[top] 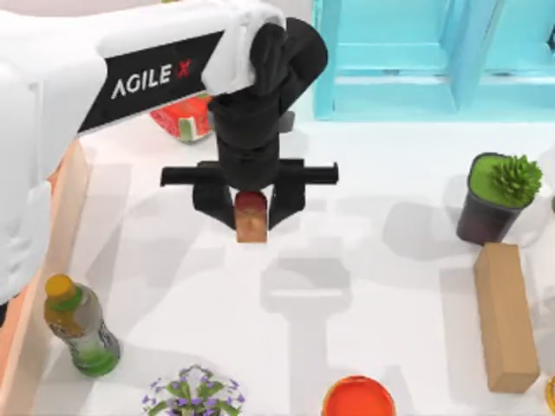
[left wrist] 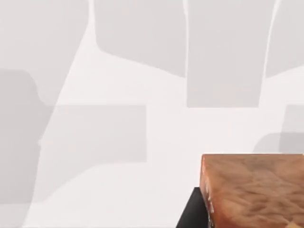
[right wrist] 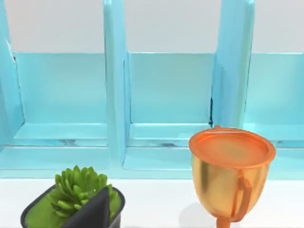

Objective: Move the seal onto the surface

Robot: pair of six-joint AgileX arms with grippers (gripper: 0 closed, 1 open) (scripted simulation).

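White surface (top: 390, 260) lies bare below your left hand (top: 251, 211), clamped on the seal (top: 251, 218) near 12 o'clock of centre, so lowering and release remain, I judge.

My left arm reaches in from the top view's left, wrist pointing down, and my left gripper (top: 251, 217) has its 2 fingers clamped on the seal (top: 251, 220).
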